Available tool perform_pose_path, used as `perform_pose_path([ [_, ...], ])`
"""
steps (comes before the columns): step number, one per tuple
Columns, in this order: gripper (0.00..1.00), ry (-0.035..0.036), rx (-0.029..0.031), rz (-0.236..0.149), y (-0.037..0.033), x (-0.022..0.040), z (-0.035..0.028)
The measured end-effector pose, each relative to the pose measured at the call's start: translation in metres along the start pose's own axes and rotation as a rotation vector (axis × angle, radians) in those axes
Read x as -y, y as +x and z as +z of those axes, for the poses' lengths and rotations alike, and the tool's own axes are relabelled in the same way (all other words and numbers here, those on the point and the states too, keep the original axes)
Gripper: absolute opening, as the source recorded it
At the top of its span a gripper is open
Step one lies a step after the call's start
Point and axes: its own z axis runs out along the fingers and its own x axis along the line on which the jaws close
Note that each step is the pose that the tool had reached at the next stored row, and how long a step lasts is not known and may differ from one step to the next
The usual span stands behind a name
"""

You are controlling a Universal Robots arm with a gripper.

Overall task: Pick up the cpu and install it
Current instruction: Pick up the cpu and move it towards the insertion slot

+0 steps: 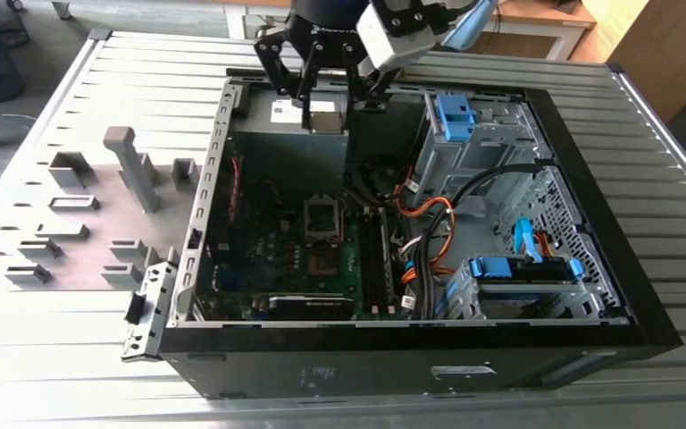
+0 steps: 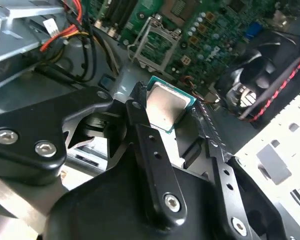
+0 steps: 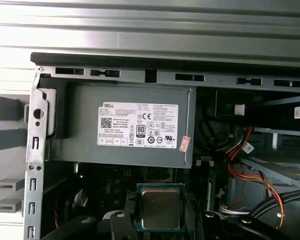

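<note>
One cpu (image 2: 165, 107), and it's up in the air, clamped by two opposite edges between the black fingers (image 2: 140, 125) of the gripper (image 1: 322, 112). So the fingers are closed on the chip, no doubt about it. In both wrist views the silvery lid faces the camera, with a thin green border round it.

In the exterior view the gripper hangs over the far end of the open case (image 1: 606, 223), right above the grey psu (image 3: 130, 125), the box with the white sticker. The cpu sits flat-ish between the fingers, not touching the board or the psu.

The socket (image 1: 322, 214) with its metal frame is on the green motherboard (image 1: 271, 259), nearer the camera and well apart from the chip. Orange cables (image 1: 432, 214) run just beside it on the exterior view's right.

Outside the case, on the exterior view's left, a bunch of grey holder blocks (image 1: 69, 170) stand on the ribbed table (image 1: 677, 179). In the second wrist view a fan (image 2: 260, 70) shows beyond the chip.
</note>
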Motion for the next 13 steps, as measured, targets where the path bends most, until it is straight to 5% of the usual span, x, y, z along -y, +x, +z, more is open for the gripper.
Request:
perform_pose_path([
  [8, 0.47, 0.0, 0.0, 0.0, -0.0151, 0.0004, -0.0001],
  [13, 0.47, -0.0001, 0.0, 0.0, -0.0179, 0.0005, 0.0],
])
